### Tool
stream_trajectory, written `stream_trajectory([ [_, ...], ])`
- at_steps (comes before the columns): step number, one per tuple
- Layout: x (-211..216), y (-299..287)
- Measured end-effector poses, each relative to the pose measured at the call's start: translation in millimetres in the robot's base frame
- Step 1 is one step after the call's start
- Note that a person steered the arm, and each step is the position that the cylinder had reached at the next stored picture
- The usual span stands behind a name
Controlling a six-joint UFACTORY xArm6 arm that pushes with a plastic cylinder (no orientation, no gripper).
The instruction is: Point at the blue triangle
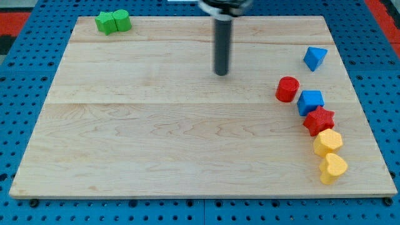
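The blue triangle (315, 58) lies near the view's right edge of the wooden board (156, 125), in the upper part. My tip (221, 73) is at the end of the dark rod, in the upper middle of the board. It stands well to the view's left of the blue triangle and slightly lower, not touching any block.
Below the triangle a chain of blocks runs down the view's right: a red cylinder (287, 89), a blue cube (310, 101), a red star-shaped block (319, 120), a yellow block (327, 142) and a yellow heart (333, 168). Two green blocks (113, 21) sit together at the top left.
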State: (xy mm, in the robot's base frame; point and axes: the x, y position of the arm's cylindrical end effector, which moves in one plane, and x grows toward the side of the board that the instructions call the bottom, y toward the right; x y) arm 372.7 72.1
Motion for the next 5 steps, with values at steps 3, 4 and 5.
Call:
stream_trajectory([
  [3, 2.9, 53.4],
  [4, 8.2, 61.9],
  [5, 9.1, 94.8],
])
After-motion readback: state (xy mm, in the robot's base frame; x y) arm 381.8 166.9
